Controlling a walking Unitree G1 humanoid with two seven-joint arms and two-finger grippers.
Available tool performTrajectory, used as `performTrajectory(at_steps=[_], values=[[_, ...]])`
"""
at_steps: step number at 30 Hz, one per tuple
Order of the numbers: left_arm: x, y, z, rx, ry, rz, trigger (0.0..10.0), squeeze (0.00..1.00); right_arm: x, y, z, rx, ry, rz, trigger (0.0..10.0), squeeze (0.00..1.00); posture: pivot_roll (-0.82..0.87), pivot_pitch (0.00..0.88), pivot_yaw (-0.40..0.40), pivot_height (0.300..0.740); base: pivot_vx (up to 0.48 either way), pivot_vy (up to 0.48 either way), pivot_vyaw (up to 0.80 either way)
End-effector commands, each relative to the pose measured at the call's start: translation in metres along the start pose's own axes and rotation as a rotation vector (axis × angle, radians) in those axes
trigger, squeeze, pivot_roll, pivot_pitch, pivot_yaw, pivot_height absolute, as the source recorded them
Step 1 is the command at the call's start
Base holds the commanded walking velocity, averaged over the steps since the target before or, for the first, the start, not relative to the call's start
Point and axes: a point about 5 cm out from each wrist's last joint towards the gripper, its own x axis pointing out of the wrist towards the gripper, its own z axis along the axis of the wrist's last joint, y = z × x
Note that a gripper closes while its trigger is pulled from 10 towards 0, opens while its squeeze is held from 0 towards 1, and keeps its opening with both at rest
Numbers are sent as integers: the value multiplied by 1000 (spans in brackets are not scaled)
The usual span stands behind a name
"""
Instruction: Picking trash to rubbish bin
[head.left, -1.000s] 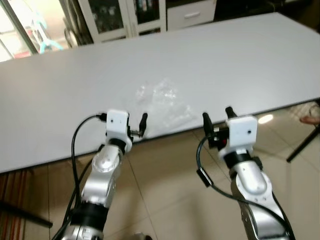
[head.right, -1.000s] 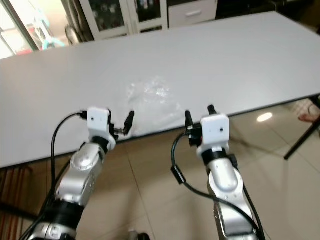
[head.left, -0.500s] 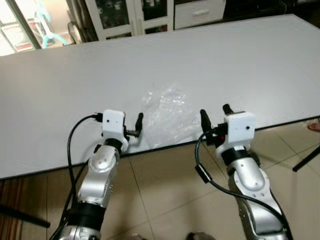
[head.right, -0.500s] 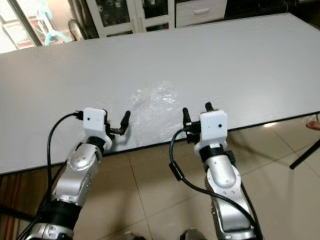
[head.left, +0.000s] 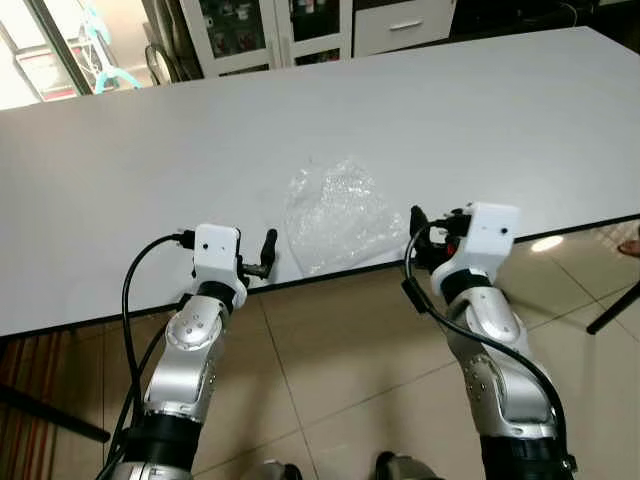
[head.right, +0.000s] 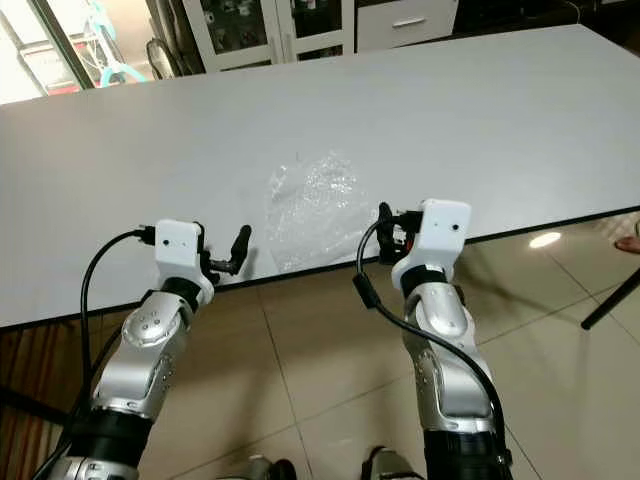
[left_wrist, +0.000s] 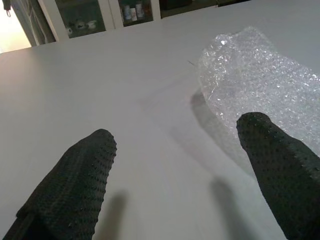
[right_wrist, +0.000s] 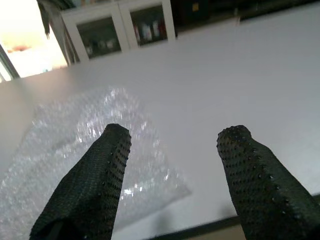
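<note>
Nearest, both silver arms reach up over the tiled floor (head.left: 330, 350) to the near edge of the white table (head.left: 480, 110). The left hand (head.left: 255, 262) sits at that edge with its fingers spread wide and nothing between them. The right hand (head.right: 395, 228) is likewise at the edge, fingers apart and empty. Between them, a crumpled sheet of clear bubble wrap (head.left: 340, 212) lies flat on the table, near its edge. Farther back, glass-fronted white cabinets (head.left: 250, 25) stand behind the table.
</note>
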Motion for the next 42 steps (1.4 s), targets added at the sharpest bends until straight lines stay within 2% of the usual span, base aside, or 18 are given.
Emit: performTrajectory(at_steps=[1,3,6,8,9,10,12,16,22,29,31,32,33,42], values=[[-3,4,0,11,6,9,10000,0,6,4,-2,21,33,10,10000,0,-28,136,89,740,0,0,0],[-3,4,1,12,6,11,10000,0,12,6,-6,17,77,19,10000,0,-24,140,89,740,0,0,0],[-4,3,1,-9,5,3,10000,0,26,9,-8,81,118,12,10000,0,-20,148,90,740,0,0,0],[-4,2,2,-13,3,-2,10000,0,29,11,-7,90,123,9,10000,0,-20,148,90,740,0,0,0],[-5,-1,3,-16,-1,-15,10000,0,39,16,-6,34,143,21,10000,0,-16,153,85,740,0,0,0],[-5,-1,3,-16,-1,-15,10000,0,39,16,-6,34,143,21,10000,0,-16,153,85,740,0,0,0],[-6,-2,2,-15,6,-14,10000,0,47,14,-15,-51,227,-34,10000,0,-16,159,76,740,0,0,0],[-8,-2,1,-18,10,-5,10000,0,52,13,-20,-29,262,-34,10000,0,-13,165,66,740,0,0,0],[-11,-3,-1,-25,16,3,10000,0,55,24,-22,1,269,35,10000,0,-15,176,53,740,0,0,0],[-14,-3,-2,-30,23,10,10000,0,54,25,-32,-3,329,21,10000,0,-16,190,45,740,0,0,0],[-15,-3,-2,-31,26,10,10000,0,53,26,-34,21,340,25,10000,0,-15,192,45,740,0,0,0],[-15,-3,-2,-31,27,9,10000,0,53,26,-35,29,344,27,6902,0,-15,192,45,740,0,0,0],[-15,-3,-2,-31,28,8,10000,0,53,25,-36,51,346,21,0,0,-15,192,45,740,0,0,0],[-14,-4,-1,-31,30,3,10000,0,47,25,-45,95,377,24,0,0,-16,193,51,740,0,0,0]])
